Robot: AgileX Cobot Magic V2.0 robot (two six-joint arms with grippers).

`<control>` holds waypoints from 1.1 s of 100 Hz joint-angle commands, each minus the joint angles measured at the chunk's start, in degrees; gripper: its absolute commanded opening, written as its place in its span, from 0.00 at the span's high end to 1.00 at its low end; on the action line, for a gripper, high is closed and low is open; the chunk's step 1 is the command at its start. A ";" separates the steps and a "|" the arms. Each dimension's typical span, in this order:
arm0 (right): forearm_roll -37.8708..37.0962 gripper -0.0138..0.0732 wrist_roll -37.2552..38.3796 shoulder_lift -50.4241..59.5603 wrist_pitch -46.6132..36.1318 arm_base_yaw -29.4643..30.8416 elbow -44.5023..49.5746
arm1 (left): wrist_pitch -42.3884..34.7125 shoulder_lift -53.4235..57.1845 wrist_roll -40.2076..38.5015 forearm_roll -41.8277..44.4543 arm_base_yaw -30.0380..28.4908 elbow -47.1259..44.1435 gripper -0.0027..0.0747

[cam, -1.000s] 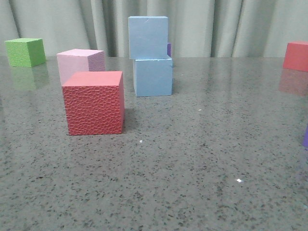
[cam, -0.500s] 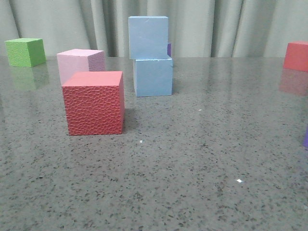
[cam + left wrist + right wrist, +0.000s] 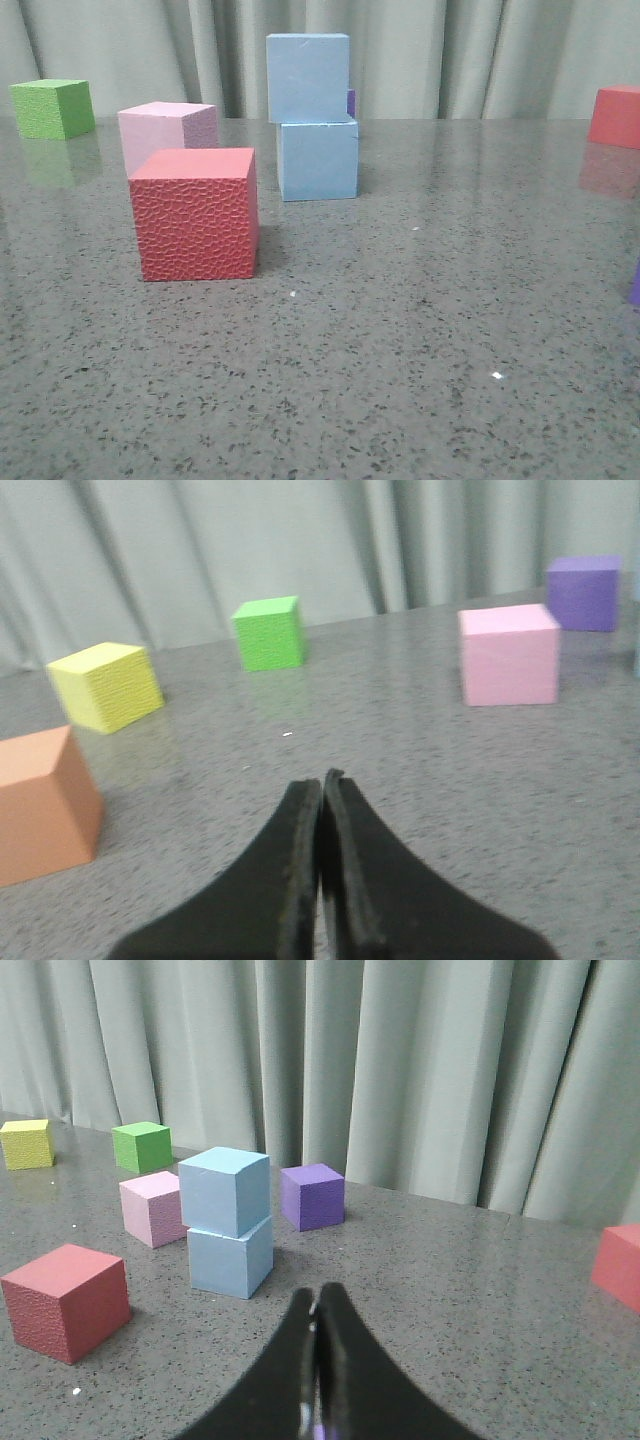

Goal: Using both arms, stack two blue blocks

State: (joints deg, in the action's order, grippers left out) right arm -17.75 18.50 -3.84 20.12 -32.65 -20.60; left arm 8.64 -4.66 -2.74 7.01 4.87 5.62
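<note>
Hands: left hand point(image 3: 320, 780) and right hand point(image 3: 316, 1305) both closed, empty, clear of the stack.
Blocks: top block point(image 3: 308, 77) sits slightly offset on bottom block point(image 3: 318, 160); stacking looks done.

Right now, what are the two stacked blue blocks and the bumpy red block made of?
The blue blocks look like foam: matte, smooth faces, soft edges, no shine. The red block also looks like foam, but with a pebbled, dimpled skin. The table seems polished speckled stone or a laminate copy; it faintly mirrors the cubes.
</note>
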 commanded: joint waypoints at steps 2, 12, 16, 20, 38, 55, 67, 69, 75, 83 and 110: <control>-1.25 0.92 -0.34 -0.43 -4.87 0.36 -1.29 | -7.12 2.13 0.52 -1.20 -2.53 -1.15 0.99; -1.25 0.92 -0.34 -0.43 -4.87 0.36 -1.29 | -7.17 4.78 0.52 -2.98 -4.08 -4.16 0.99; -1.25 0.92 -0.34 -0.43 -4.87 0.36 -1.29 | -7.17 6.10 0.52 -3.30 -4.53 -5.21 0.99; -1.25 0.92 -0.34 -0.43 -4.87 0.36 -1.29 | -7.34 7.12 0.52 -3.55 -4.85 -6.45 0.99; -1.25 0.92 -0.34 -0.43 -4.70 0.36 -1.29 | -7.19 7.12 0.52 -5.81 -5.21 -7.25 0.99; -1.25 0.92 -0.34 -0.43 -4.64 0.36 -1.29 | -7.19 7.01 0.52 -5.81 -5.21 -7.25 0.99; -1.25 0.92 -0.34 -0.43 -4.64 0.36 -1.29 | -6.97 7.01 0.52 -5.81 -5.21 -7.25 0.99; -1.25 0.92 -0.34 -0.43 -4.64 0.36 -1.29 | -6.97 7.01 0.52 -5.81 -5.21 -7.25 0.99; -1.25 0.92 -0.34 -0.43 -4.64 0.36 -1.29 | -6.97 7.01 0.52 -5.81 -5.21 -7.25 0.99; -1.25 0.92 -0.34 -0.43 -4.64 0.36 -1.29 | -6.97 7.01 0.52 -5.81 -5.21 -7.25 0.99; -1.25 0.92 -0.34 -0.43 -4.64 0.36 -1.29 | -6.97 7.01 0.52 -5.81 -5.21 -7.25 0.99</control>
State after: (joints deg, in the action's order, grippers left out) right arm -17.88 18.50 -3.74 20.12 -32.65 -20.60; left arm 6.31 0.28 -2.16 1.69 -0.23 -0.20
